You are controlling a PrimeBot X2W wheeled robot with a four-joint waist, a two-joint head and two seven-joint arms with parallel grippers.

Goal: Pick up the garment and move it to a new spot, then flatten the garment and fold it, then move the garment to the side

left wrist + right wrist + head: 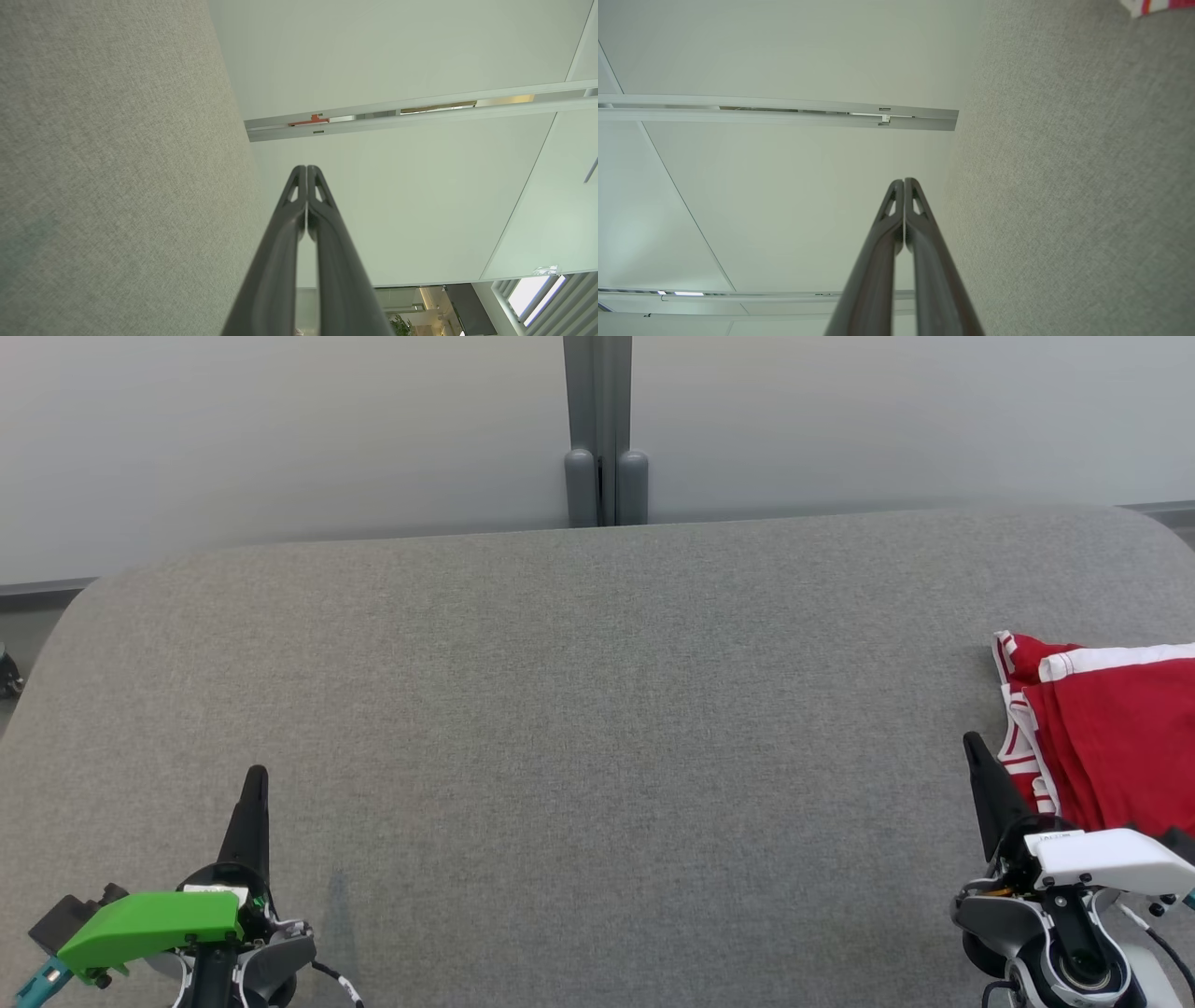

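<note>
The garment [1106, 742] is red with white trim and lies folded on the grey table [597, 728] at the right edge of the head view; a scrap of it [1155, 5] shows at the top right of the right wrist view. My right gripper [973, 742] stands shut and empty just left of the garment's near corner, close beside it. At the lower left, my left gripper [257, 775] is shut with nothing in it. Both wrist views show the fingertips pressed together: left gripper [306, 169], right gripper [904, 182].
A pale wall [280, 429] with a grey post [605, 439] runs behind the table's far edge. The table's rounded corners show at far left and far right.
</note>
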